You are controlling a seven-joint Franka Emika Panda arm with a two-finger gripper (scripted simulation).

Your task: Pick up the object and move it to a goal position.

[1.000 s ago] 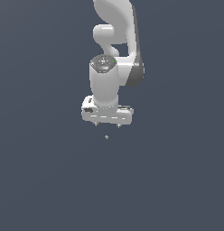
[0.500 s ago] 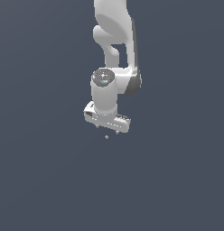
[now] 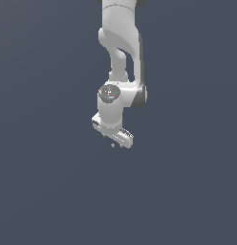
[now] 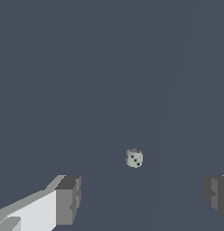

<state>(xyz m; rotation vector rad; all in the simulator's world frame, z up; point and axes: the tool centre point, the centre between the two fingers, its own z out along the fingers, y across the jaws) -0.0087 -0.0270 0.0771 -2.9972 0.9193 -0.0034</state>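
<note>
The object [image 4: 134, 158] is a tiny pale cube with dark dots, like a die, lying on the dark grey floor. In the exterior view the object [image 3: 113, 145] is only a speck just under the white hand. My gripper [image 4: 142, 198] is open, its two grey fingertips [image 4: 67, 200] spread wide. The cube lies in line with the gap between them, a little beyond the tips and untouched. In the exterior view the gripper [image 3: 114, 139] hangs from the white arm, tilted, right above the speck.
Flat, uniform dark grey floor surrounds the arm in both views. No other objects, walls, edges or goal marker show.
The hand has come down toward the speck and twisted about its axis, so the gap between gripper and object has shrunk. The object has not moved.
</note>
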